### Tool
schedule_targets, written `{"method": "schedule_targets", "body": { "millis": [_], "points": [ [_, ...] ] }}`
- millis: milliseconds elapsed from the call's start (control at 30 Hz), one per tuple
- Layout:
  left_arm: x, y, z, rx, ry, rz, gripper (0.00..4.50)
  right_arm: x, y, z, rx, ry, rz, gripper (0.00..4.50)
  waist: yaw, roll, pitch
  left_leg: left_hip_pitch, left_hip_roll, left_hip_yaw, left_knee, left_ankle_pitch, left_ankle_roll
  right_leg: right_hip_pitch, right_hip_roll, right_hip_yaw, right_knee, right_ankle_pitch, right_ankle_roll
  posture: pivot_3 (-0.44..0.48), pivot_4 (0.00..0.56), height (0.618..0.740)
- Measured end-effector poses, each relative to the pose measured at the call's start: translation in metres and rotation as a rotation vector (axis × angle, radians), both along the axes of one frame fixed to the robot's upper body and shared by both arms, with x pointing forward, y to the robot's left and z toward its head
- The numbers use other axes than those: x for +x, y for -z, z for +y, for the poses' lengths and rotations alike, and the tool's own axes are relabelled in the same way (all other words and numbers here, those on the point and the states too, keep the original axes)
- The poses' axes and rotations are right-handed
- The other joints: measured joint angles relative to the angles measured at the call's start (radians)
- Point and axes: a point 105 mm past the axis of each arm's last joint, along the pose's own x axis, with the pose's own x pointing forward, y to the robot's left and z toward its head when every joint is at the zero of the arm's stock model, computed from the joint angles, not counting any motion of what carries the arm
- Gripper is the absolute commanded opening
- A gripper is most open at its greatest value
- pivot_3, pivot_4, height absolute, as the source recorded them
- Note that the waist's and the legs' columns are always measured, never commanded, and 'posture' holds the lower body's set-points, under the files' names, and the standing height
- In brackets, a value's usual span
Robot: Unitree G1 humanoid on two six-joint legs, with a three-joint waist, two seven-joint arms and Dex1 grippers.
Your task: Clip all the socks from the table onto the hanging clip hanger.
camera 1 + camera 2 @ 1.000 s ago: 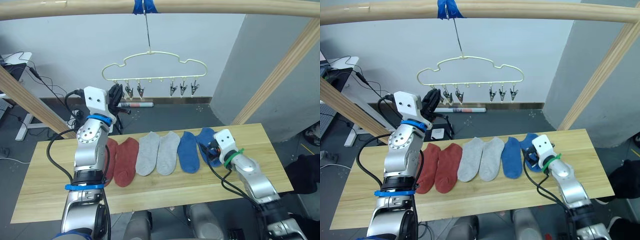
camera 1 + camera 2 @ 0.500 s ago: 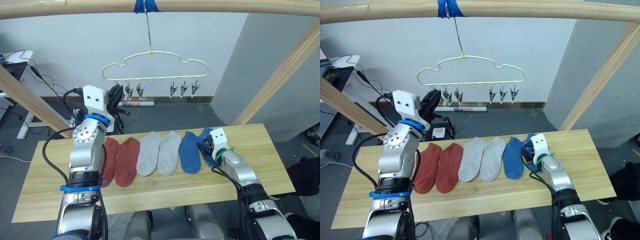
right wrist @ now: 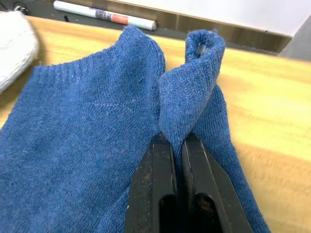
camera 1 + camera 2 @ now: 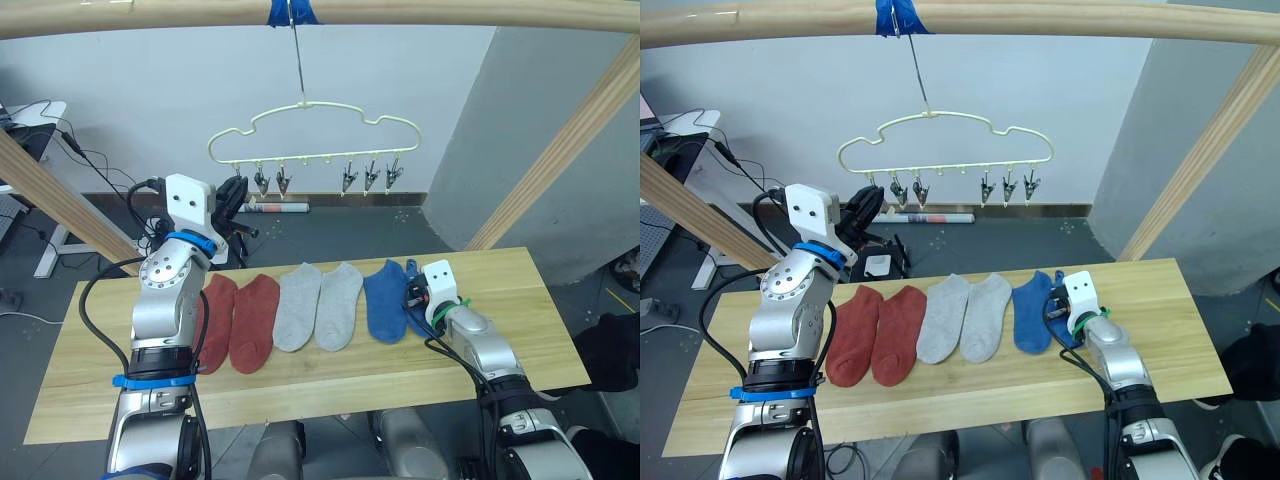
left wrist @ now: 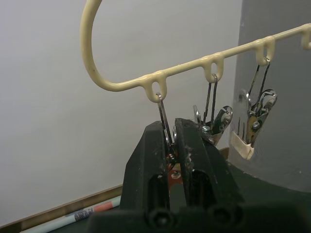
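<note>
Six socks lie in a row on the table point(image 4: 80, 385): two rust-red point(image 4: 242, 322), two light grey point(image 4: 318, 305), two royal blue. My right gripper point(image 3: 176, 138) is shut on a pinched-up fold of the rightmost blue sock point(image 3: 194, 87), low over the table beside the other blue sock point(image 4: 383, 300). The cream clip hanger point(image 4: 312, 128) hangs from the top pole. My left gripper point(image 5: 168, 127) is raised at its left end, shut on the leftmost clip point(image 5: 162, 110).
Slanted wooden poles point(image 4: 560, 130) stand on both sides of the table, with a crossbar point(image 4: 400, 12) overhead. Several free metal clips point(image 4: 370, 178) dangle from the hanger. A tube point(image 4: 278, 208) and cables lie on the floor behind.
My right gripper has come down to the table and closed on the rightmost blue sock's edge, bunching it up. The left gripper stays on the clip.
</note>
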Motion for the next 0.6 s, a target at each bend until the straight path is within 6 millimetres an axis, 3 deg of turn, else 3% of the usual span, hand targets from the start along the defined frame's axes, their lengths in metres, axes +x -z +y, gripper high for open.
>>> {"method": "schedule_targets", "body": {
  "millis": [433,600],
  "points": [
    [-0.003,0.001,0.003,0.011,-0.004,0.01,0.0,-0.02,-0.011,-0.007,0.018,0.024,-0.027,0.01,0.0,0.002,0.001,0.0,0.0,0.0,0.0,0.0,0.0,0.0,0.0,0.0,0.0,0.0,0.0,-0.188,0.274,0.74],
    [-0.004,0.002,0.003,0.011,-0.004,0.011,0.0,-0.016,-0.031,-0.013,-0.021,0.04,-0.113,0.01,0.0,0.002,0.002,0.0,0.0,0.0,0.0,0.0,0.0,-0.001,0.0,0.0,0.0,0.0,0.0,-0.185,0.274,0.74]
  ]
}}
